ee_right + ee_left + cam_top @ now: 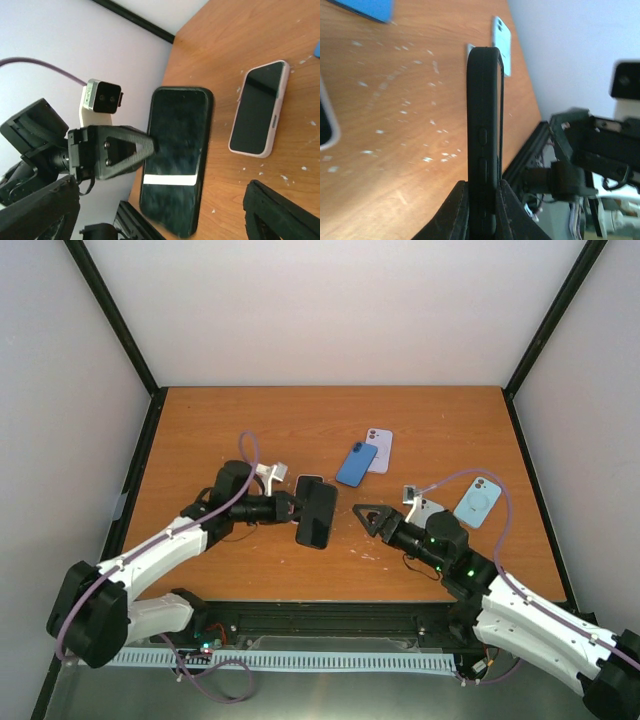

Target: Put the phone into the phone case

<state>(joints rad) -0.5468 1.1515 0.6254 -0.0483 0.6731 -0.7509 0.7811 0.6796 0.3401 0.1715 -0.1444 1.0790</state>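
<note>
Because the black phone is pinched by the middle of one long side in the left claw, on edge and apparently clear of the desk, the step in hand looks like carrying it. A thick dark case seems to wrap the phone already. Whether every corner is seated, I cannot tell.

The right claw stands spread and empty, near the phone's screen side but apart from it. My guess is that the next move falls to the left claw: set the phone down and let go. That calls for a firm pinch from the left claw until the phone is down, or the phone may twist out.

Only the left wrist view gives the side of the case, with its buttons and a thin lip along the edge turned toward the right arm. The right wrist view best gives the glass face, and a pink-cased phone lying flat beyond the held one. Only the top view sets out the rest: a blue phone and a pale lilac phone beyond both claws, and a light blue case behind the right claw, beside its arm.
</note>
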